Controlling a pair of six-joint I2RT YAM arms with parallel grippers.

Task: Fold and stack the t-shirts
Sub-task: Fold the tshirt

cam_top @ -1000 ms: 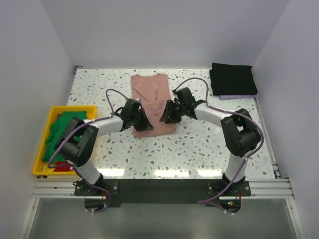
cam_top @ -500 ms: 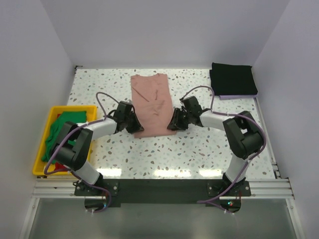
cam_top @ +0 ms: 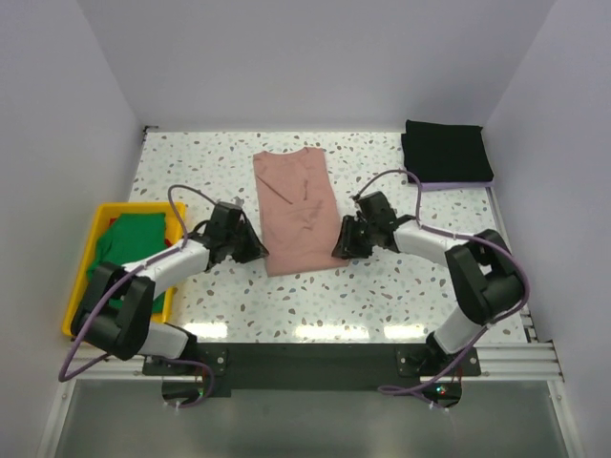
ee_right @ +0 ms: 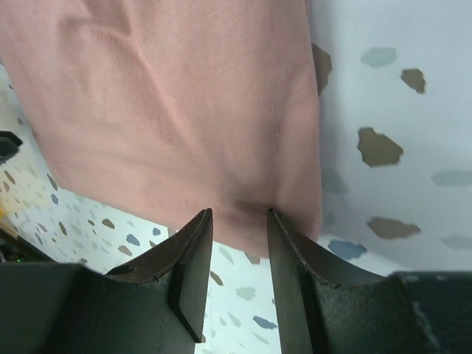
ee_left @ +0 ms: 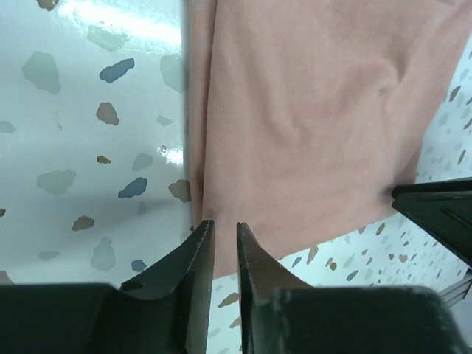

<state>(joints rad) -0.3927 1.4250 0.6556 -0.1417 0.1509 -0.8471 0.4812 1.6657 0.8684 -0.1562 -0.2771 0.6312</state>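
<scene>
A salmon-pink t-shirt (cam_top: pixel 296 210) lies flat and lengthwise on the speckled table, folded into a long narrow strip. My left gripper (cam_top: pixel 256 250) sits low at its near left corner. In the left wrist view the jaws (ee_left: pixel 226 225) stand a narrow gap apart over the shirt's (ee_left: pixel 310 110) hem, with the cloth lying flat beneath them. My right gripper (cam_top: pixel 339 246) is at the near right corner. Its jaws (ee_right: pixel 240 212) are wider apart, and a small wrinkle of the shirt (ee_right: pixel 184 96) sits at their tips.
A folded black shirt (cam_top: pixel 447 151) rests on a pale one at the back right corner. A yellow bin (cam_top: pixel 95 239) at the left edge holds green clothing (cam_top: pixel 124 239). The right gripper's dark body (ee_left: pixel 435 214) shows at the right edge of the left wrist view.
Both grippers drew toward the near edge and apart. The shirt still lies flat at full length. The jaws now stand parted at its near corners.
</scene>
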